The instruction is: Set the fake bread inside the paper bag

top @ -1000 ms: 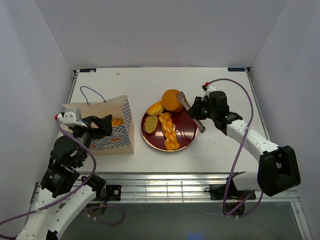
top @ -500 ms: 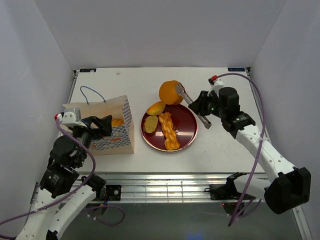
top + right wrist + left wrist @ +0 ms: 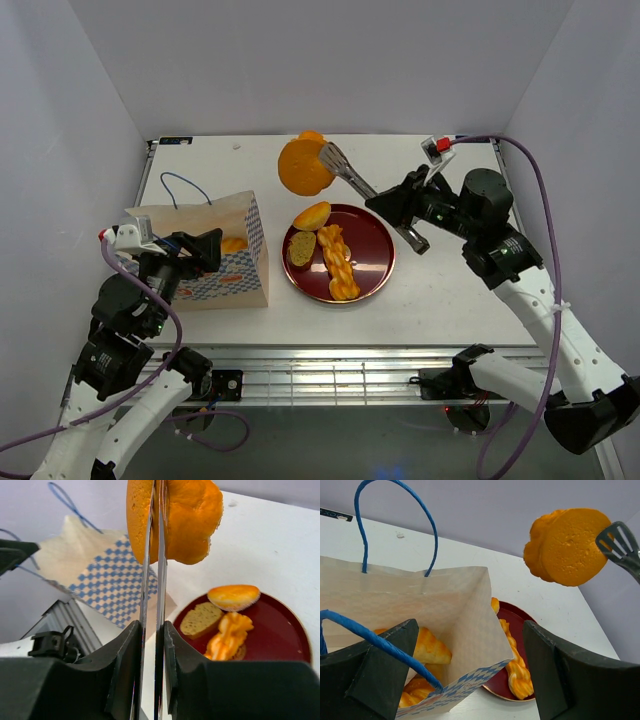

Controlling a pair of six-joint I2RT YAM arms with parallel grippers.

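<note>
Up beyond plate [image 3: 381,262], approx.: 1 bun [image 3: 303,166] in R end effector [image 3: 150,630] tongs [image 3: 345,168]

A round bun [image 3: 303,166] of smooth orange plastic, faintly shiny, sits between polished metal tongs [image 3: 352,178] (their blades bright as mirrors). The plate [image 3: 376,246] is dark red and glossy; the bread pieces [image 3: 338,262] on it gleam too. The bag [image 3: 422,597] is matt, creased tan paper with thin blue cord handles [image 3: 431,535]. The table [image 3: 240,165] is smooth matt white.

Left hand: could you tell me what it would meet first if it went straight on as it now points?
Probably the paper bag: its open corner lies between the fingers of the left hand, though depth is unclear.
</note>
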